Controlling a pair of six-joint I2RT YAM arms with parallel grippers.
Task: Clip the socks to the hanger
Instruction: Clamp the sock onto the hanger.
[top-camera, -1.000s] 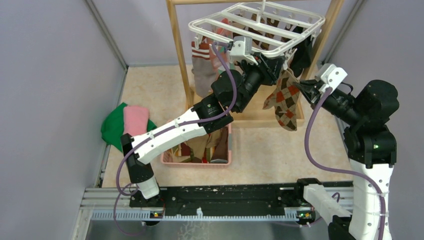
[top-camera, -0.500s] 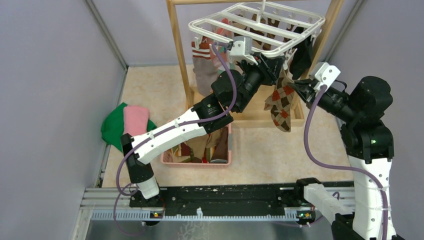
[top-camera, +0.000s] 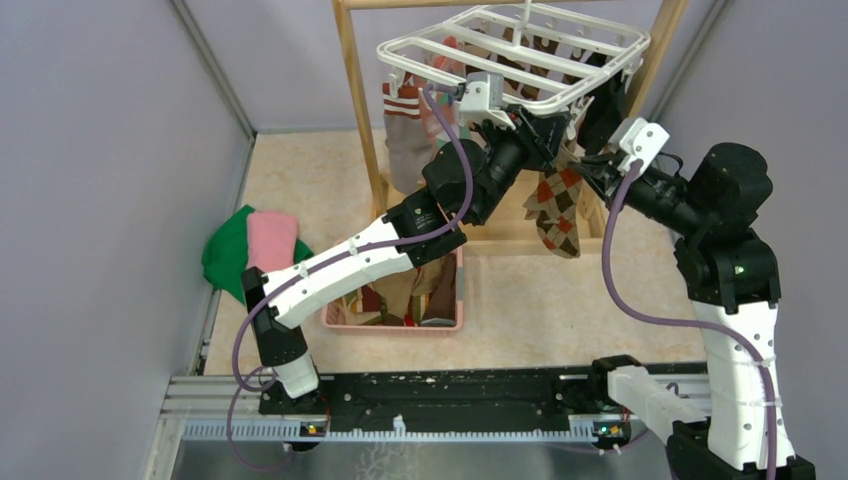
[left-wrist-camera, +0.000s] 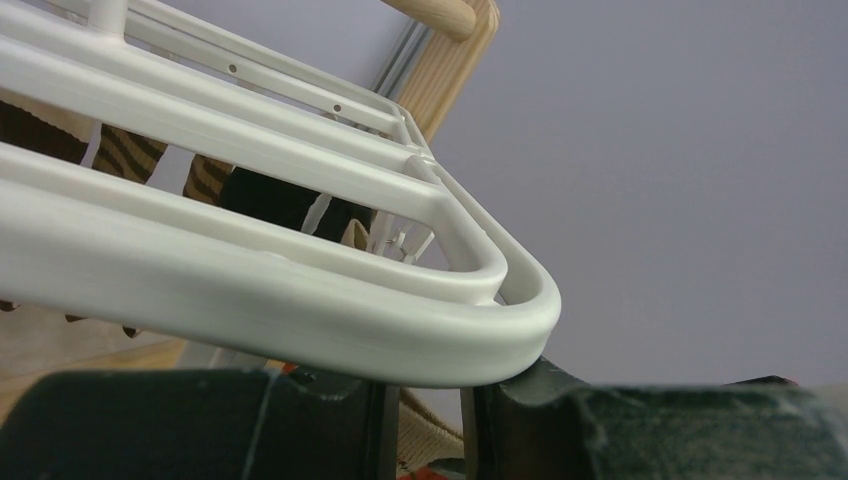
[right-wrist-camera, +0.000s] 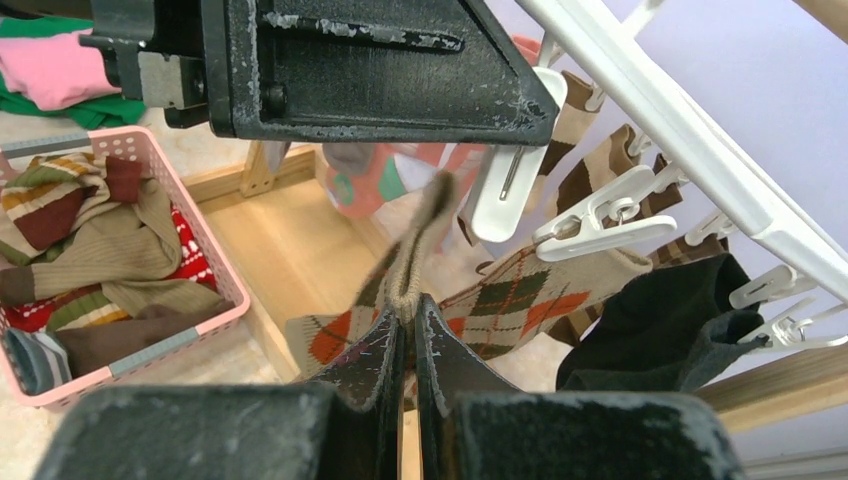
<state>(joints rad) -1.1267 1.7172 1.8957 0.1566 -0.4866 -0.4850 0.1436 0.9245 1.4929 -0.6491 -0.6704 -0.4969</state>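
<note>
While your right fingers (right-wrist-camera: 396, 335) are pinched shut on the folded beige edge of the argyle sock (right-wrist-camera: 505, 295), that sock hangs in the air just under the near right corner of the hanger (left-wrist-camera: 300, 300), well above the surface (top-camera: 600, 290). From above, you have the right arm reaching in from the right, and the sock droops below it in front of the wooden stand (top-camera: 355, 100). Your left fingers (left-wrist-camera: 370, 405) sit directly beneath the hanger's rounded corner rim, a narrow gap between them; whether they are squeezing anything in that gap cannot be told. In the right wrist view, the black body of the left fingers fills the top, and a white clip (right-wrist-camera: 510, 170) dangles right at its tip, just beside the raised sock edge. More clips hang along the rim to the right, with striped socks and a black sock (right-wrist-camera: 680, 320) beneath them. Behind the left arm, other socks (top-camera: 405, 125) hang from the hanger's left side. On the surface under that arm you have the pink basket (top-camera: 390, 325), with several socks heaped in it, and the folded green and pink cloths (top-camera: 250, 245) lie well to its left.
</note>
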